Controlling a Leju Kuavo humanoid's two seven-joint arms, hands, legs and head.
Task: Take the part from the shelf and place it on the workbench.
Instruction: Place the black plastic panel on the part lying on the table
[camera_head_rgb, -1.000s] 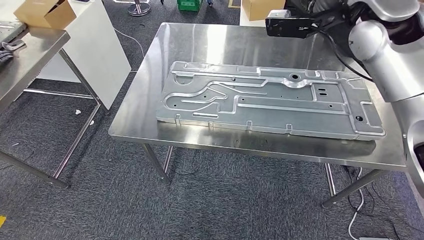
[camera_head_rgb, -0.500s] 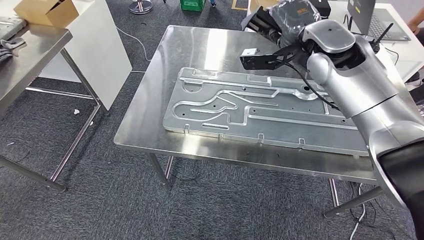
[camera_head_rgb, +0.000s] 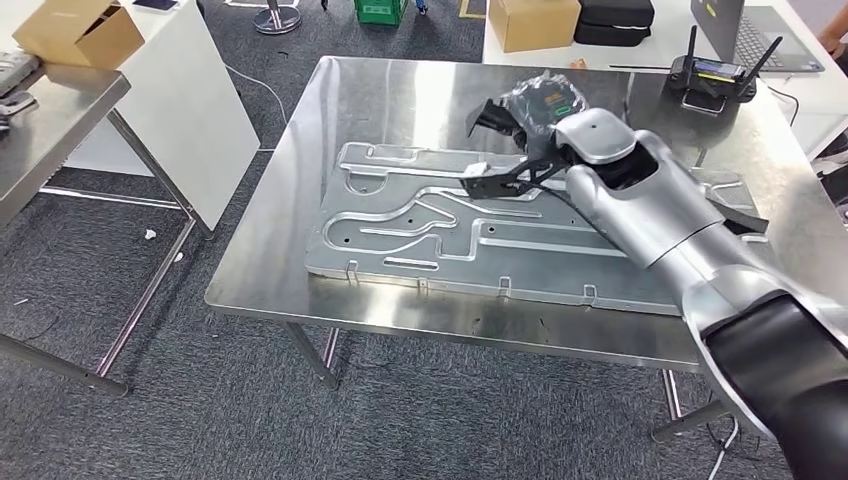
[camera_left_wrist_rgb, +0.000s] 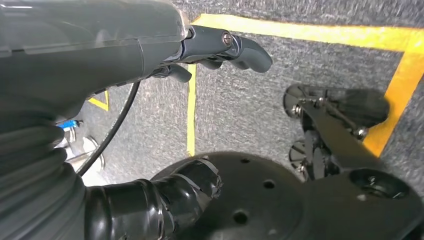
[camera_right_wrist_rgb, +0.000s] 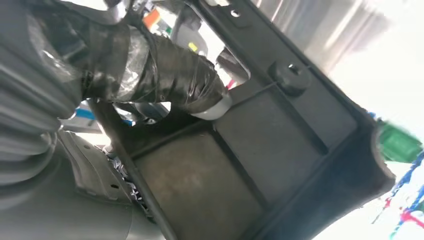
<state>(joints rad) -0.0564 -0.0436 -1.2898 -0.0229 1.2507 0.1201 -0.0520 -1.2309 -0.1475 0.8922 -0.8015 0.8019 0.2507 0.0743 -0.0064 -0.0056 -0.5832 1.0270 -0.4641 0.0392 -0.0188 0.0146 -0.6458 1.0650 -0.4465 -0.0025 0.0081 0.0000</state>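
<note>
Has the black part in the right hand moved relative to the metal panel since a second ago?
Yes. The black part came down from beyond the metal panel's far edge to over it.

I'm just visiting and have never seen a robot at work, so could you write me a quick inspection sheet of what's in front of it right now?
Surface: steel workbench, shiny, with a large stamped metal panel lying flat on it.
Job's things: black part, held above the panel, not yet set down.
Hands: right hand holds the black part; left hand hangs over the floor, holding nothing.
Cables: a thin cable on the carpet.
Surroundings: grey carpet, cardboard boxes, a router, a second steel table, yellow floor tape.
</note>
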